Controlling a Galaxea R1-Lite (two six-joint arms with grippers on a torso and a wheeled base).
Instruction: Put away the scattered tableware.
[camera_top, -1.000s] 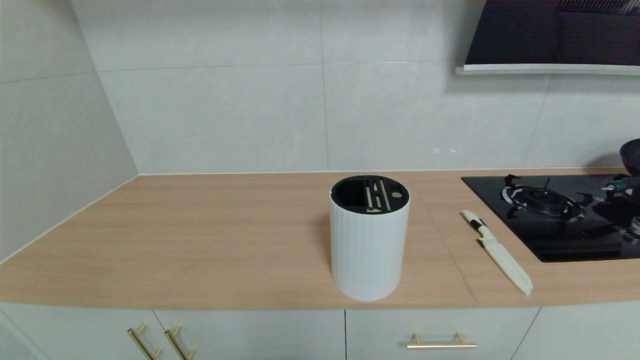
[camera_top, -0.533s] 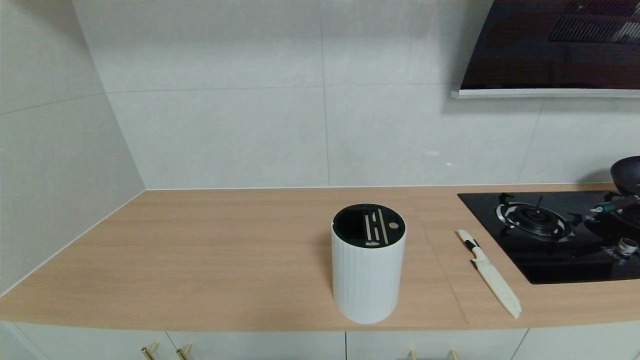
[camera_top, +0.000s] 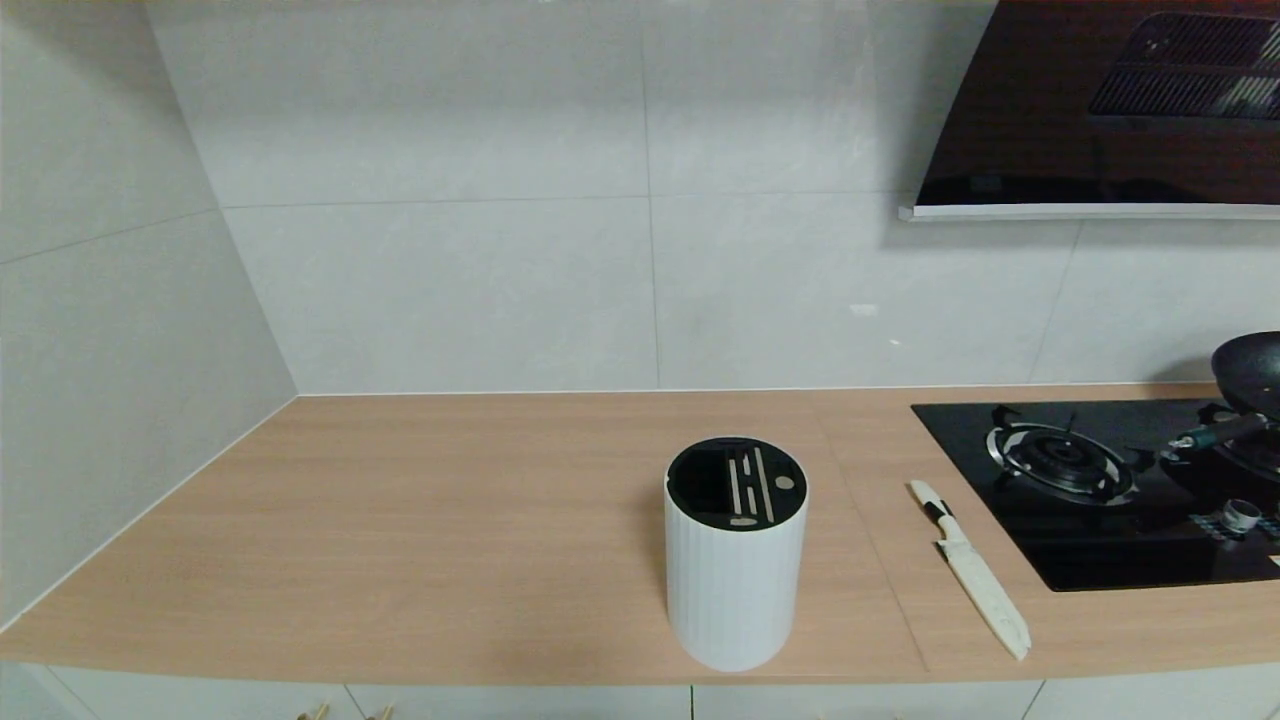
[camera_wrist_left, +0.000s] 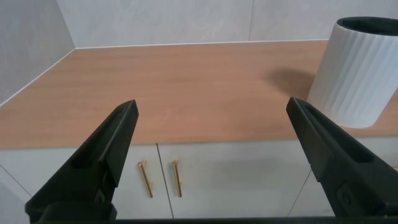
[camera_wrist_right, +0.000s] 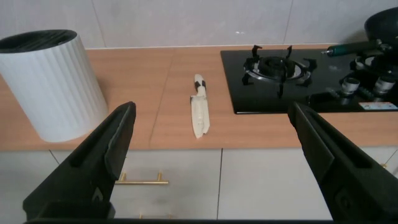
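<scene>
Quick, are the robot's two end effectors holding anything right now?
Left end effector: open, holding nothing.
Right end effector: open, holding nothing.

white knife (camera_top: 968, 570) lying flat, ribbed white holder (camera_top: 735, 560) upright

The right gripper (camera_wrist_right: 211, 118), jaws spread wide, hung before the counter (camera_wrist_right: 143, 93) edge; a knife (camera_wrist_right: 199, 115) (pale, black-banded) lay flat between the holder (camera_wrist_right: 53, 84) and the hob (camera_wrist_right: 292, 78), touching neither.
</scene>
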